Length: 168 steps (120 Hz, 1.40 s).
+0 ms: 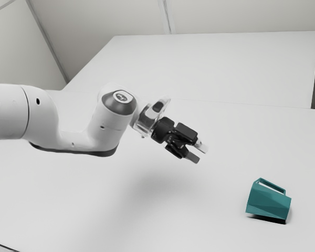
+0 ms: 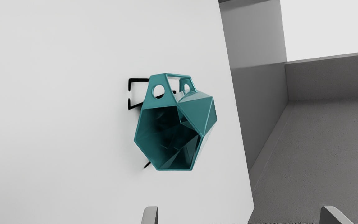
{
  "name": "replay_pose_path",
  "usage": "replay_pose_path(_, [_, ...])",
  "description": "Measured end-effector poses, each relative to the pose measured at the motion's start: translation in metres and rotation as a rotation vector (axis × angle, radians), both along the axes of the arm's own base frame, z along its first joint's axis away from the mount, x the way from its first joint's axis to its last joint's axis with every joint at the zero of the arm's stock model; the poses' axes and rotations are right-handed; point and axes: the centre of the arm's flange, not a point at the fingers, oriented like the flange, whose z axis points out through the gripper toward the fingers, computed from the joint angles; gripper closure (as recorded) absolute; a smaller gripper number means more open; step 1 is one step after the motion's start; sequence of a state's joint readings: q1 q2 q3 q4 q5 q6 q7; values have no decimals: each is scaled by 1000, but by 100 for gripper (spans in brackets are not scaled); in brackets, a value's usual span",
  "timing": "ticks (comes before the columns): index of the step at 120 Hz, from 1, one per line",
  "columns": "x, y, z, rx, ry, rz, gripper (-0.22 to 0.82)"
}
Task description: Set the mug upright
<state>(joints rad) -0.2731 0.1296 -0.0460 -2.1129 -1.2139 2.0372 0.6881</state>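
Observation:
In the exterior view the black gripper (image 1: pixel 199 153) hangs above the table, well apart from the mug and toward the exterior view's left of it. The teal faceted mug (image 1: pixel 269 203) lies on its side there, its handle uppermost. Seen from the hand, the mug (image 2: pixel 194 115) turns its dark open mouth toward the camera, with the holed handle beside it. Two widely parted fingertips mark the open gripper (image 2: pixel 239 214), and nothing is between them.
The mug rests on a large white table (image 1: pixel 210 210), whose edge (image 2: pixel 239 124) runs near the mug in the wrist view. Beyond that edge are a grey floor (image 2: pixel 322 149) and low walls. A second white surface (image 1: pixel 215 68) stands farther back in the exterior view.

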Motion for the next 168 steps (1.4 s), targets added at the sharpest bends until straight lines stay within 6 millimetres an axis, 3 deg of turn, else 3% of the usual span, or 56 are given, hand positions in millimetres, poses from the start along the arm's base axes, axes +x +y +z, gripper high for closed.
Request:
replay_pose_path(16, [-7,-22,-13,-17,13,-12,4])
replay_pose_path(72, [-14,-62,-68,-115,13,20,4])
replay_pose_path(126, [-21,-98,-101,-137,-27,-42,4])
replay_pose_path(168, [-22,-123,-108,-153,-63,-92,3])
